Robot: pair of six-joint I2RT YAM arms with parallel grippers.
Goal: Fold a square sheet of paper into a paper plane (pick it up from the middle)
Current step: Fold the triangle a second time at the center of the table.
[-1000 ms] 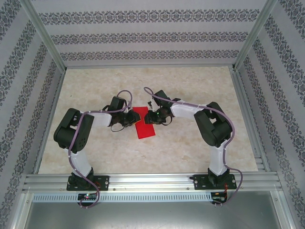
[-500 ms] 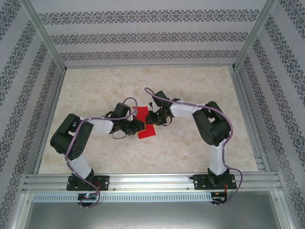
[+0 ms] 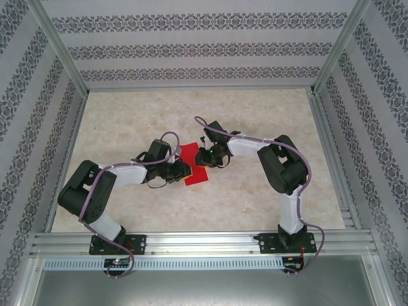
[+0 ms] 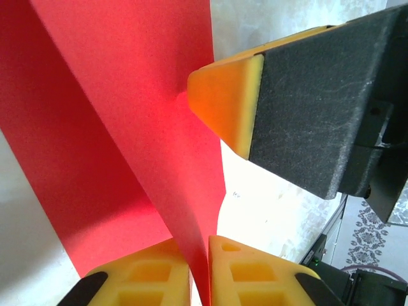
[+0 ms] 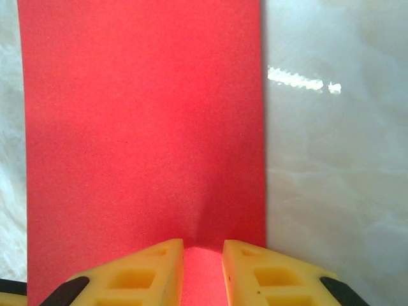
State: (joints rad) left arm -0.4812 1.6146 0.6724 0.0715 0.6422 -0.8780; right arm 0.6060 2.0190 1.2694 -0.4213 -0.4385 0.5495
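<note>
As left end effector (image 4: 199, 258) pinches sheet (image 4: 121, 95), tabletop (image 4: 271, 213)

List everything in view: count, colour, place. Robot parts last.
paper sheet: 1, bright red, mid-table between the two tools, one part raised off the table
table: 1, beige marbled, floor of the enclosure
walls: 3, white with grey patterned bands, at left, back and right
frame: 1, silver rails, round the table and along the near edge
cables: 2, purple, one along each arm
left arm: 1, black and white, base on near rail
right arm: 1, black and white, base on near rail
left tool: 1, yellow fingers, shut on the raised paper
right tool: 1, yellow fingers, tips at the sheet, paper puckered between them
</note>
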